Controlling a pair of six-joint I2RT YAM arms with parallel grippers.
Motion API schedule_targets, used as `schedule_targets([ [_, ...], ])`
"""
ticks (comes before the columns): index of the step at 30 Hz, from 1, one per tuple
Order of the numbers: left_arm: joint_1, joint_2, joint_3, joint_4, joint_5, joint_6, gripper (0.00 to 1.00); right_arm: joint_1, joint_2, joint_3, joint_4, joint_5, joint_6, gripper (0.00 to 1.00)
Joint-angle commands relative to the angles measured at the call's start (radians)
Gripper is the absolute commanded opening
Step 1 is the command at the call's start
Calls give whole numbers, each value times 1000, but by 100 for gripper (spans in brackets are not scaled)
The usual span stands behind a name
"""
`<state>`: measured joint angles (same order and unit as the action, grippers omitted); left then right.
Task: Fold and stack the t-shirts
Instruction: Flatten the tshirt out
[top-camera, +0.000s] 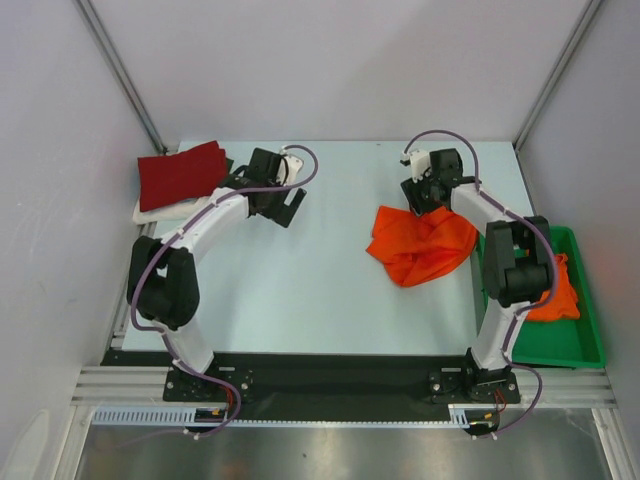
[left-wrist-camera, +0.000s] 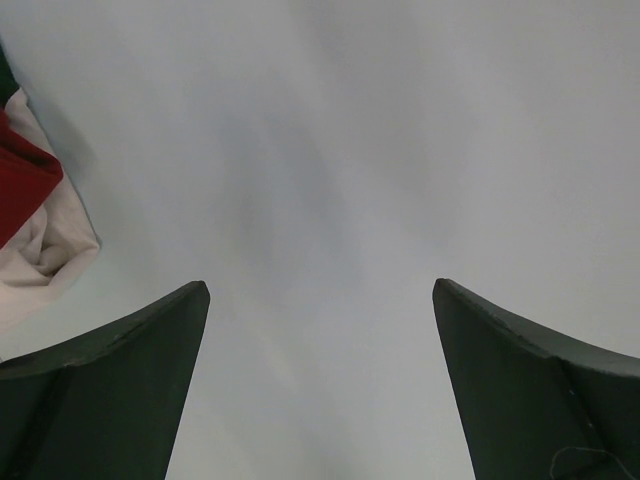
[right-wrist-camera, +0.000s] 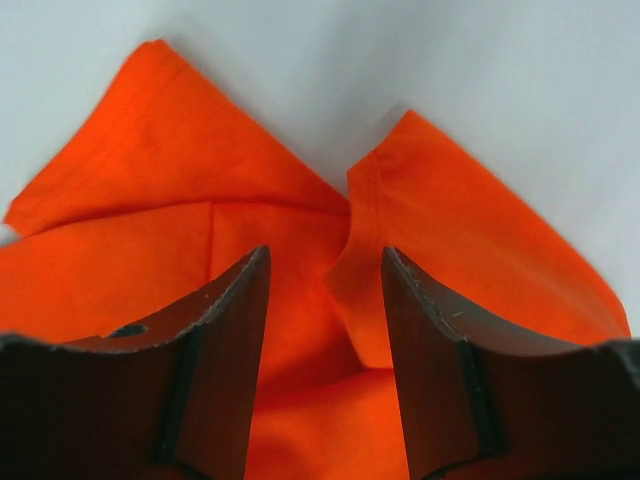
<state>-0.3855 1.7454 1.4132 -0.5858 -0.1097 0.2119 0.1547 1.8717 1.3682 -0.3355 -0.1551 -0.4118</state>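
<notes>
Top external view, nearest edge first: black mounting rail (top-camera: 320, 375) carrying both arm bases. Just beyond, along the right edge of the pale flat table (top-camera: 300, 300), a green rectangular plastic bin (top-camera: 570, 345) holding a crumpled bright orange cloth t-shirt (top-camera: 558, 292), partly hidden behind the right arm (top-camera: 515, 265).

Further in, right of centre, a bunched bright orange cloth t-shirt (top-camera: 420, 248) lying unfolded on the table, close beside the bin's left wall. Right gripper (top-camera: 428, 196) at the far edge of this bunched shirt, pointing down onto it. Seen from the right wrist: dark fingers (right-wrist-camera: 215, 340) parted to a middling gap directly over the orange cloth. A stitched hem fold showing in that gap, lying loose rather than clamped. Two pointed flaps of cloth spreading past the fingertips onto bare table. Cannot tell whether the fingertips touch the cloth.

Across on the left, the left arm (top-camera: 215, 225) curving toward the far left corner. Left gripper (top-camera: 292, 208) above bare table, well apart from both orange shirts. Seen from the left wrist: jaws spread wide, only table surface between them, red and white cloth at the left edge.

Farthest, in the far left corner: a folded dark red cloth t-shirt (top-camera: 180, 173) lying on top of a folded white cloth t-shirt (top-camera: 150, 212), near the left gripper and to its left.
</notes>
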Motion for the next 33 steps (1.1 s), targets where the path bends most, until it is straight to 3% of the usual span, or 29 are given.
schedule_targets([
  [1,5,6,85,15,-1,12,100,-4,42,135,-3,26,-16,54],
  [5,5,58,165,11,13,-35,100,0,145,231,-48,71,-62,52],
  [9,5,72,210,23,44,-60,100,5,242,353,-138,112,-119,40],
  [13,5,88,231,18,35,-63,100,-10,296,489,-322,80,-98,42],
  [20,-13,103,181,55,-59,23,100,-35,149,404,-299,-18,-145,45],
  [33,-75,103,204,61,-102,58,100,-15,187,382,-413,-34,-160,47],
])
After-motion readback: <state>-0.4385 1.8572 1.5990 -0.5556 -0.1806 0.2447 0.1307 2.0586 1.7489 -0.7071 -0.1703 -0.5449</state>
